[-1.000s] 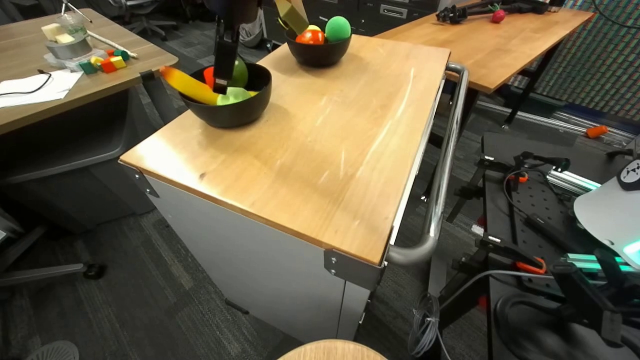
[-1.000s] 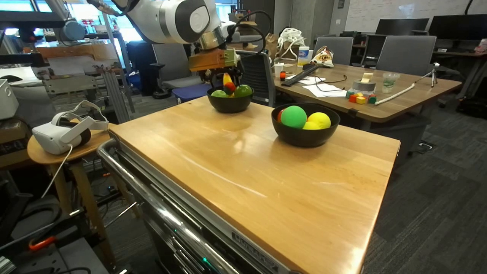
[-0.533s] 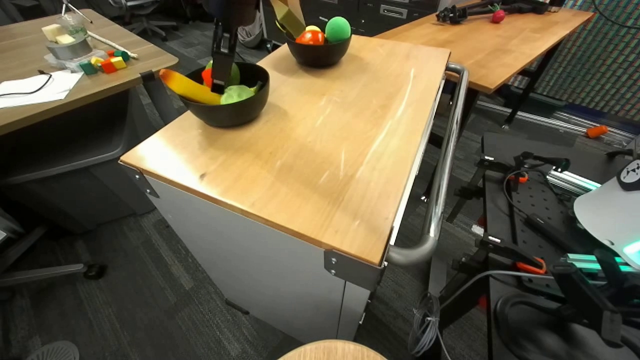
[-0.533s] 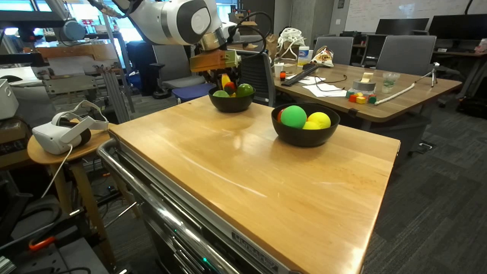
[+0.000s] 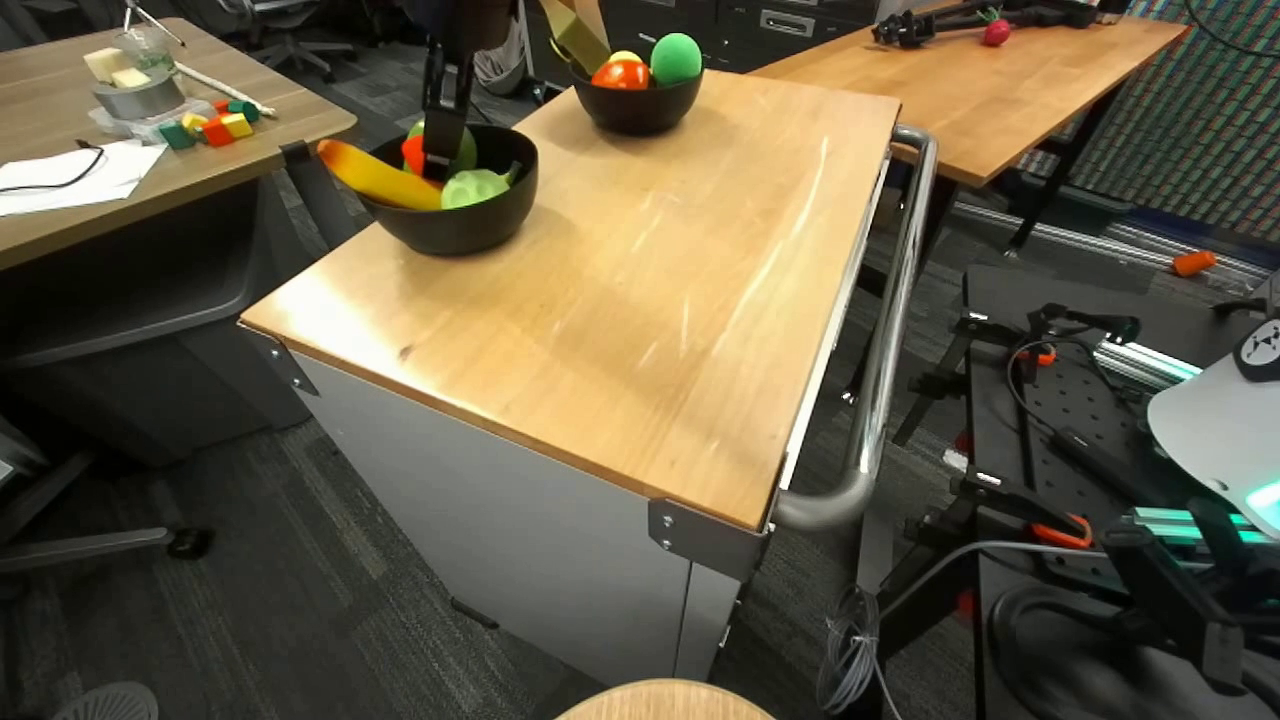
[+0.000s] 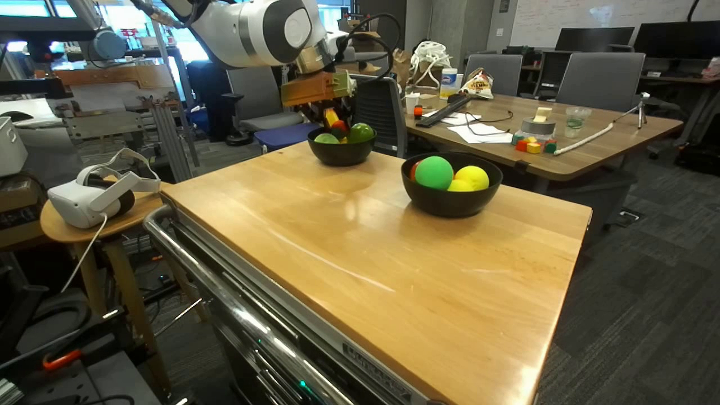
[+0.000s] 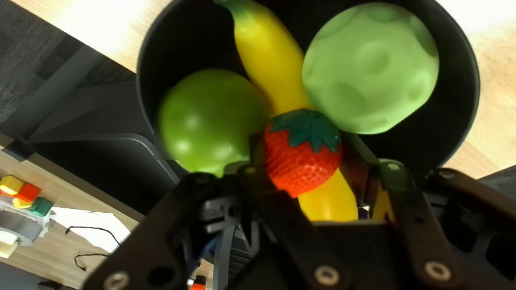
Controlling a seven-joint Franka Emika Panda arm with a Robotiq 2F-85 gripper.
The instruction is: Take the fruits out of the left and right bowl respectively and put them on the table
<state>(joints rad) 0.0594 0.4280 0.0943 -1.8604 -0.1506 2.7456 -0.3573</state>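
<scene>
A broad wooden surface point(image 5: 620, 320) carries my working bowl point(image 5: 455, 235) and, well apart from it, the waiting bowl point(image 6: 453, 205); every fruit I can make out sits in one or the other, so I judge that none is out yet. The waiting one holds a green ball point(image 6: 434, 173), yellow fruits point(image 6: 472, 177) and a red fruit point(image 5: 621, 74). My jaws point down into the working one. In an exterior view the banana point(image 5: 375, 174) pokes its orange end past the rim there; in the wrist view its long axis seems to run right down the gap between the jaws. The dimpled pale green fruit point(image 7: 371, 68) lies ahead and to the right in that view, the glossy green fruit point(image 7: 213, 117) just beside the jaw at the left. Smallest, the strawberry point(image 7: 304, 161) sits in the gap itself, over the banana, leafy cap away from me. The jaws stand part-way apart, one each side of it; I cannot tell whether they are clamped on strawberry, banana or neither. My lift turns on which they bite, so I'd test that gently first.
</scene>
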